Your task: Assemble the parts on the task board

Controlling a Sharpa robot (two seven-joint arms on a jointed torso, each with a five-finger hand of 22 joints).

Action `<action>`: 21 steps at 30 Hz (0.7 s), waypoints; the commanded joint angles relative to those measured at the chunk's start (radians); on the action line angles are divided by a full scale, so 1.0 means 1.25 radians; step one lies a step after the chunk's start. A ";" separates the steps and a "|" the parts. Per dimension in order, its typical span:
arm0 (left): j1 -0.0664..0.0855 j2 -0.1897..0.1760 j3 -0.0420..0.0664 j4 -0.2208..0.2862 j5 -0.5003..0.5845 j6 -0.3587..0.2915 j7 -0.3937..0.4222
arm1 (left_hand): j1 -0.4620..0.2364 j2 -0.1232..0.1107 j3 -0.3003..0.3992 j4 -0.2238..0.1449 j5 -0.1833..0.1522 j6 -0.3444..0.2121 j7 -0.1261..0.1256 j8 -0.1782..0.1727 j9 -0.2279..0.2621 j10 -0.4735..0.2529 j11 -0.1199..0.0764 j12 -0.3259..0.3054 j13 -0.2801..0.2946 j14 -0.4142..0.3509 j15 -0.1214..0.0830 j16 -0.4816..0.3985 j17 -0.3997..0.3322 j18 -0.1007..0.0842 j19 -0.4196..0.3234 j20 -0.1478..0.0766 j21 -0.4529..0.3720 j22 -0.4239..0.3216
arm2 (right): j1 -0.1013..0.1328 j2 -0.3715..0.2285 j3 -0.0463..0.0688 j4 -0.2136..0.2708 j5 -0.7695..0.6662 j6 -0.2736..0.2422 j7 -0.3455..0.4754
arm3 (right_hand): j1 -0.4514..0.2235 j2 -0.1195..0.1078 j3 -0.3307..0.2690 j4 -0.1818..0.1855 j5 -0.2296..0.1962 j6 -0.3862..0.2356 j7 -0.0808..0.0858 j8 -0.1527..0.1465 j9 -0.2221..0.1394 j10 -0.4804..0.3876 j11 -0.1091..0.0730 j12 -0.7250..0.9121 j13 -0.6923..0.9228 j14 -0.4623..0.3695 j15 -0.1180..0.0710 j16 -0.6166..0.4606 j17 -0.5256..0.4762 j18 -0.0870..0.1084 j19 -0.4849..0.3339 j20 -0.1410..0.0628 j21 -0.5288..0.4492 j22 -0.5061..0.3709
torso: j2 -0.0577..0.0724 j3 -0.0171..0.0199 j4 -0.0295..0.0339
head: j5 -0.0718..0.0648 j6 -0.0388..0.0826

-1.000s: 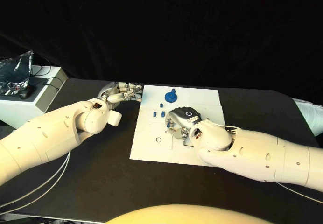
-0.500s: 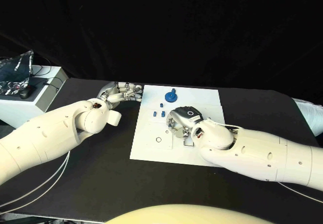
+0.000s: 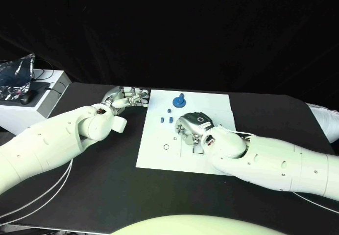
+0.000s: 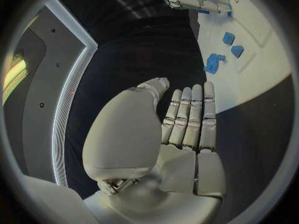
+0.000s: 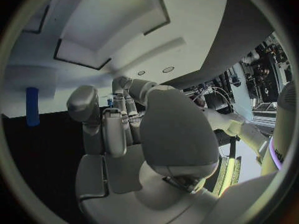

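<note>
Right hand [image 3: 189, 128] crept slightly across white task board [image 3: 212, 105], grip unclear; left hand [image 3: 129, 97] flat, empty.

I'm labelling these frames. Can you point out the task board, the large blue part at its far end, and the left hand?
task board [image 3: 159, 157]: head view, bare near-left corner.
large blue part [image 3: 179, 102]: head view, its round base.
left hand [image 3: 129, 97]: head view, its knuckles.

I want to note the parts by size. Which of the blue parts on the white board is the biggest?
The round blue part at the far end of the task board, beyond the right hand. The small blue pieces nearer that hand are much smaller.
</note>
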 commanded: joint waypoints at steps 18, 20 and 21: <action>0.000 -0.003 0.000 0.004 0.003 0.012 -0.002 | -0.007 0.005 0.000 -0.004 -0.002 -0.005 0.006 0.005 -0.002 -0.006 0.005 -0.006 0.001 0.000 0.005 -0.005 0.002 0.007 0.002 0.003 -0.005 -0.002 | 0.023 -0.071 0.002 0.060 0.281 -0.033 0.074 | 0.002 0.018 0.006 0.001 -0.008 -0.002 0.006 0.004 0.003 0.019 -0.005 0.003 0.008 0.039 -0.004 0.003 0.002 -0.016 0.006 -0.003 0.012 0.007 | 0.000 -0.0004 -0.0004 | 0.004 -0.001; 0.000 -0.003 0.000 0.004 0.003 0.012 -0.002 | -0.007 0.005 0.000 -0.004 -0.002 -0.005 0.006 0.005 -0.002 -0.006 0.005 -0.006 0.001 0.000 0.005 -0.005 0.002 0.007 0.002 0.003 -0.005 -0.002 | 0.028 -0.075 0.003 0.061 0.337 -0.025 0.078 | 0.002 0.019 0.006 0.001 -0.008 -0.002 0.006 0.004 0.003 0.019 -0.005 0.003 0.008 0.039 -0.004 0.003 0.000 -0.016 0.005 -0.003 0.009 0.006 | 0.000 -0.0003 -0.0003 | 0.005 -0.001; 0.000 -0.003 0.000 0.004 0.003 0.012 -0.003 | -0.007 0.005 0.000 -0.004 -0.002 -0.005 0.006 0.005 -0.002 -0.006 0.005 -0.006 0.001 0.000 0.005 -0.005 0.002 0.007 0.002 0.003 -0.005 -0.002 | 0.032 -0.076 0.004 0.061 0.371 -0.019 0.080 | 0.002 0.019 0.006 0.001 -0.008 -0.002 0.006 0.004 0.003 0.019 -0.005 0.003 0.008 0.039 -0.004 0.003 0.000 -0.016 0.005 -0.003 0.009 0.006 | 0.000 -0.0003 -0.0003 | 0.005 -0.001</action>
